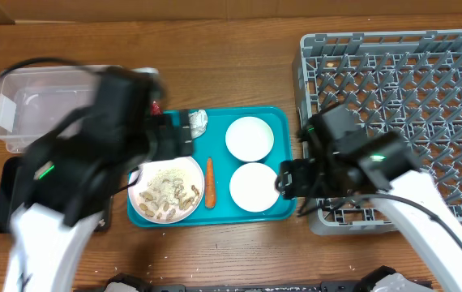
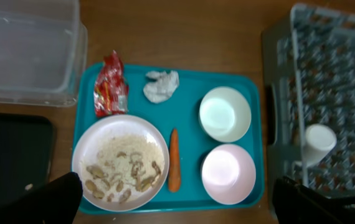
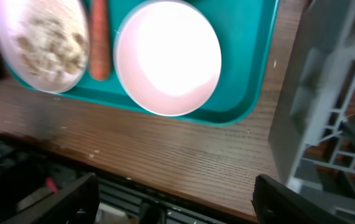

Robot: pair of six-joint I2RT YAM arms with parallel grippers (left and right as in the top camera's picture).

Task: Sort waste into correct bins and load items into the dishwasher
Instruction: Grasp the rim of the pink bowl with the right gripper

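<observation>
A white plate (image 1: pixel 198 185) with rice-like scraps (image 2: pixel 124 168), a carrot (image 1: pixel 209 182), two white bowls (image 1: pixel 250 138) (image 1: pixel 254 186) and a paper ball (image 1: pixel 198 121) lie on the teal tray (image 1: pixel 280 122). The red wrapper (image 2: pixel 111 85) shows in the left wrist view; my left arm hides it overhead. A white cup (image 2: pixel 319 142) stands in the grey dish rack (image 1: pixel 401 81). My left gripper (image 1: pixel 174 136) (image 2: pixel 177 208) is open and empty above the tray. My right gripper (image 1: pixel 290 182) (image 3: pixel 184 199) is open and empty between the near bowl (image 3: pixel 168 57) and the rack.
The clear tub (image 1: pixel 20 105) stands at the back left. The black tray (image 2: pixel 9 155) lies in front of it, partly under my left arm. The table's front edge runs just below the teal tray.
</observation>
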